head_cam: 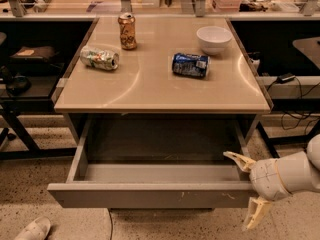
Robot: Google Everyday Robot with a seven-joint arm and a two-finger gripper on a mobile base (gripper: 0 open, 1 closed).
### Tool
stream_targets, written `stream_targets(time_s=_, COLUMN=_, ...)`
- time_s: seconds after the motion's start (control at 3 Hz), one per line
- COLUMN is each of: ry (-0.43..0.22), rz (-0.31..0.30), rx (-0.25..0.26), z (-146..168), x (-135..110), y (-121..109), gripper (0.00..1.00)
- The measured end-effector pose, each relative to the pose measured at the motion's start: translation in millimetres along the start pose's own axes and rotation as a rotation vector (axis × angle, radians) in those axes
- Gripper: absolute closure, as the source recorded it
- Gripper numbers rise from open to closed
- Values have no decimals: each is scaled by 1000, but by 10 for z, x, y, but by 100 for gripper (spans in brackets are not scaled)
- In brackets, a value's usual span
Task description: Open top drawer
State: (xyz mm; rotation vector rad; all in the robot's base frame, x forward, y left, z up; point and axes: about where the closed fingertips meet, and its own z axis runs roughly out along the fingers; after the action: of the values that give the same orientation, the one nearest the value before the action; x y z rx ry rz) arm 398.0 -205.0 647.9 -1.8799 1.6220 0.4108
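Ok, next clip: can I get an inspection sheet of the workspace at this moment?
Surface: beige table top, glossy, no spills seen.
Job's things: top drawer pulled well out; nothing seen in its grey tray; small pale scratches on the front, right of centre.
Clutter: brown can upright; crushed can on its side; blue can on its side; white bowl upright; all on the table top.
Grippers: gripper at the drawer's right front corner, jaws spread open, one above the front's edge, one below it.
Cables: black cables hanging under the desk at right.
Surroundings: white shoe on the speckled floor, lower left; dark desks on both sides.
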Motion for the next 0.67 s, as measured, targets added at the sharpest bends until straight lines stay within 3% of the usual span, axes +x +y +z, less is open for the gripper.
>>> stream_targets(time_s=0.33, ry=-16, rz=9, rx=-19, z=-5, x=16, y=66, gripper=0)
stream_targets(time_s=0.67, ry=-29, rz=8, rx=-56, z=-29, x=32, y=313, gripper=17)
